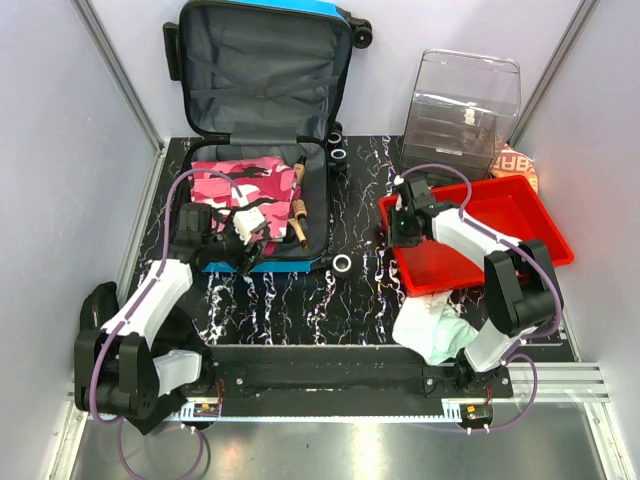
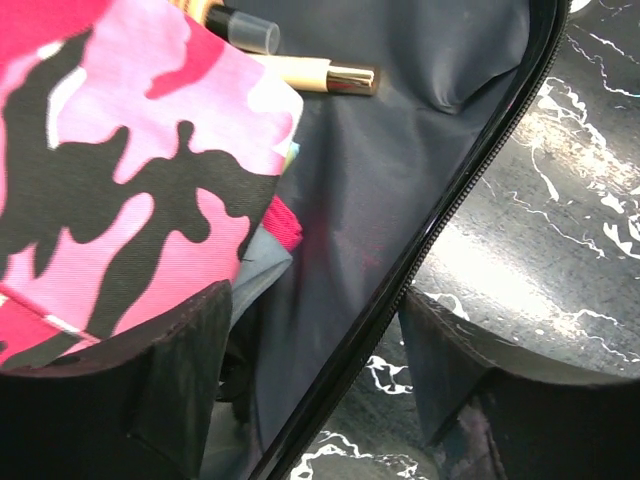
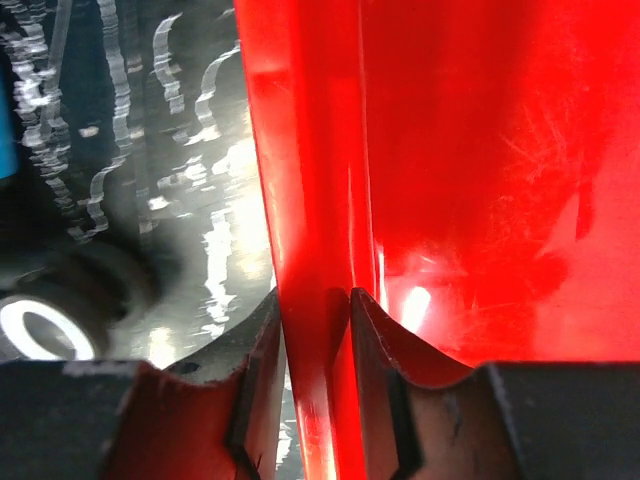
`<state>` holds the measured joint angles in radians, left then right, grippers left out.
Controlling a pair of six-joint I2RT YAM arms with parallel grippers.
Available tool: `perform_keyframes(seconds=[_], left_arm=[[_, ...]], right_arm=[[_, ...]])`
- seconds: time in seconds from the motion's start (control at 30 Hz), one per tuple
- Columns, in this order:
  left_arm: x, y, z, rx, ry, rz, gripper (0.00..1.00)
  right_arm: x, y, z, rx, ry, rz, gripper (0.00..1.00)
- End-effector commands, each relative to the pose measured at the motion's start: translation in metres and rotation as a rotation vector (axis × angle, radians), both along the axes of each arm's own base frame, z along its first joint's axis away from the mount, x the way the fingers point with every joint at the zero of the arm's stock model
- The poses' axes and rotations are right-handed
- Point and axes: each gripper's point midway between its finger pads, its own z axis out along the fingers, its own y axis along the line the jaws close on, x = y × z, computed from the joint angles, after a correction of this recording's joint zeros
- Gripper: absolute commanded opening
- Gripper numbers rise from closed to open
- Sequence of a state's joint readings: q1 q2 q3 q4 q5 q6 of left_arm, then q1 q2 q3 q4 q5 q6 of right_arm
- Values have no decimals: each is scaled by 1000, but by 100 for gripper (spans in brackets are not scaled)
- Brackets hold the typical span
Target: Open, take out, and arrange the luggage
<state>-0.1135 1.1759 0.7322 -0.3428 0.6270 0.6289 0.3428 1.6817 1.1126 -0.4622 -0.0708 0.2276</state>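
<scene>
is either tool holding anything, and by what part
The right tool is part open around the red tray's side wall, not yet holding it. The left tool is open over the suitcase edge, holding nothing.

Bare counter (image 1: 365, 300) lay open between the luggage (image 1: 260, 70) and the red tray (image 1: 520, 215), narrowed by a wheel (image 1: 341, 263). The clear drawer box (image 1: 462, 110) closed off the room behind the tray; pink camouflage cloth (image 1: 235, 180) covered most of the luggage's floor.

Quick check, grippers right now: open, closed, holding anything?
The left gripper: open, empty, straddling the suitcase rim.
The right gripper: part open, empty, around the red tray wall.
</scene>
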Motion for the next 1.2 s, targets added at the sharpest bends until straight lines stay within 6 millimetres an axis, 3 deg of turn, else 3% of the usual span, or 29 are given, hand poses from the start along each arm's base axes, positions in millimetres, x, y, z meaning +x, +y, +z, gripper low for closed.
perform_keyframes(seconds=[0.0, 0.13, 0.33, 0.4, 0.47, 0.6, 0.8, 0.97, 1.07, 1.1, 1.17], left_arm=[[12, 6, 23, 33, -119, 0, 75], [8, 10, 18, 60, -105, -5, 79], [5, 14, 25, 68, -89, 5, 81], [8, 24, 31, 77, -100, 43, 81], [17, 48, 44, 107, -131, 162, 81], [19, 77, 63, 91, -112, 303, 81], [26, 92, 73, -7, -49, 445, 81], [48, 147, 84, -35, -1, 802, 81], [57, 157, 78, -124, 80, 925, 81], [61, 156, 70, -163, 128, 959, 81], [70, 157, 66, -193, 159, 989, 80]], right_arm=[[-1, 52, 34, 178, -112, -15, 36], [-1, 76, 37, 249, -120, -16, 36], [12, 88, 50, 342, -185, -49, 40], [12, 96, 49, 369, -169, -28, 40], [13, 104, 49, 398, -148, -6, 43], [16, 112, 55, 430, -164, 28, 44], [23, 102, 73, 342, -207, 50, 61], [32, 83, 107, 195, -335, 39, 70], [36, 104, 133, 144, -426, 93, 74], [43, 118, 151, 175, -470, 113, 74], [44, 154, 144, 243, -442, 194, 75]])
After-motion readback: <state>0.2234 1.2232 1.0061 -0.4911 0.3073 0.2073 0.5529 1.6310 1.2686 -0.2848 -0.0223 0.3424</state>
